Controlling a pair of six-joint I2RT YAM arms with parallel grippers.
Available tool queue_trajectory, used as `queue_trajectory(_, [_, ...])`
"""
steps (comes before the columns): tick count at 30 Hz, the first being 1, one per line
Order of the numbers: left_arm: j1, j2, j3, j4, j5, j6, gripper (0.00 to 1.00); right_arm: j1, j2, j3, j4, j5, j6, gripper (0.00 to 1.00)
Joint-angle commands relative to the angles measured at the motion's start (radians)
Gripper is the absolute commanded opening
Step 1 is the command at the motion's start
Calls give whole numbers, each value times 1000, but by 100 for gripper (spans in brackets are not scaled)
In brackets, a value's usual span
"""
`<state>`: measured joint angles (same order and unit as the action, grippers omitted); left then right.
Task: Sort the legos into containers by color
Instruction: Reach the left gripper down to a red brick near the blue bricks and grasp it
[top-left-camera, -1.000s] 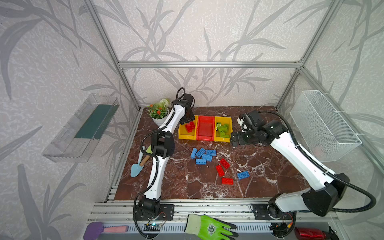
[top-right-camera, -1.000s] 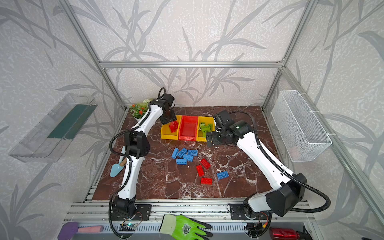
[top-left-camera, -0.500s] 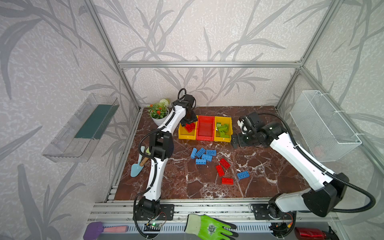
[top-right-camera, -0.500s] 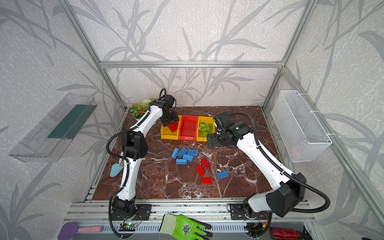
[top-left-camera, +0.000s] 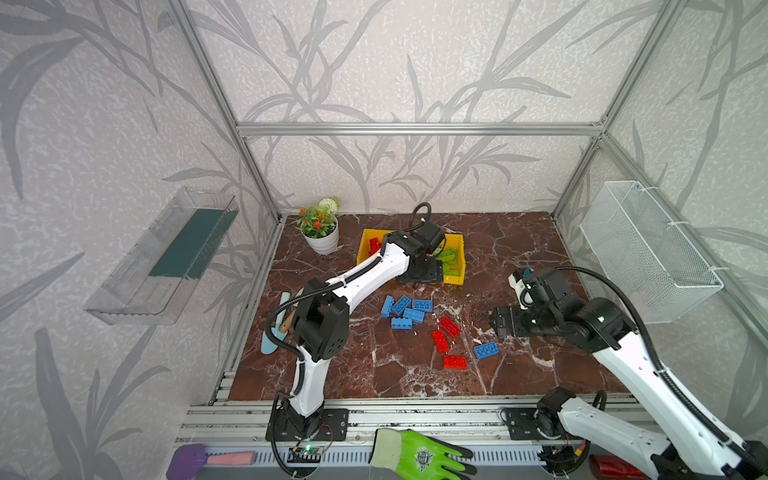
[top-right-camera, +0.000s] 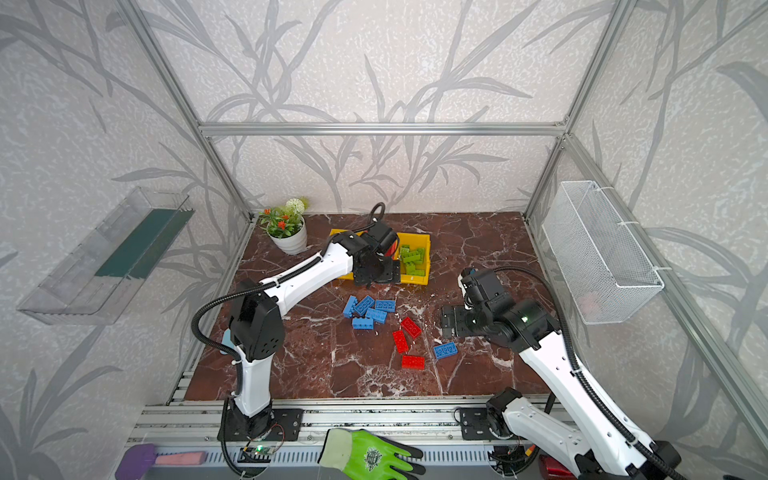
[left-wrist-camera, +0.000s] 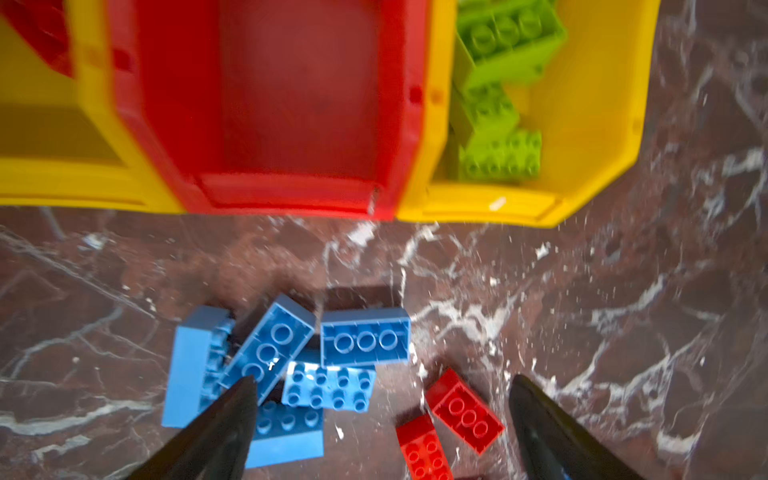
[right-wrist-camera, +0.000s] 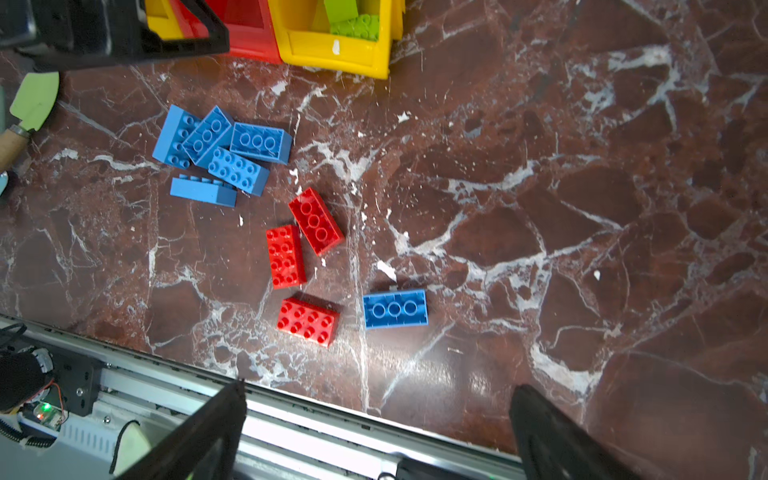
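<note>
Marble tabletop (top-left-camera: 519, 241): left arm (top-left-camera: 365, 274) stretched to containers (left-wrist-camera: 286, 195), left hand (left-wrist-camera: 380, 379) wide, empty; right hand (right-wrist-camera: 379, 386) wide, empty.

On my remote feed, the containers (left-wrist-camera: 291, 195), three open bins joined in a row, stand toward the back of the marble tabletop (right-wrist-camera: 582, 208). The left yellow bin (left-wrist-camera: 50, 124) holds red legos (top-left-camera: 374, 244). The red middle bin (left-wrist-camera: 299, 91) shows its plain floor. The right yellow bin (left-wrist-camera: 590, 104) holds a heap of lime-green legos (left-wrist-camera: 498, 153). In front of the row I count five blue legos (right-wrist-camera: 224, 153) huddled together, two hollow side up and two on their long edges. Nearer me lie three loose red legos (right-wrist-camera: 286, 255): one hollow side up just beside one studs up, and a third studs up, slightly apart. A lone blue lego (right-wrist-camera: 395, 309) rests hollow side up just beside that third one.
</note>
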<state>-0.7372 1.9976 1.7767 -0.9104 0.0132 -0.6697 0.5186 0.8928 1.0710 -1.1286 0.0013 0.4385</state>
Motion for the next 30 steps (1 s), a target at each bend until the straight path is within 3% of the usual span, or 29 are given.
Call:
queue_trajectory(1, [-51,-44,-55,40,-28,95,95,-2,-82,-41,-81,-21,56,99])
queue_trajectory(13, [-246,13,-97,81,-22,319,95,-2,-233,-54,-199,-2,106,99])
queue_trajectory(30, [-281,114,-138,109,20,404,95,-2,-270,-28,-247,34,142,99])
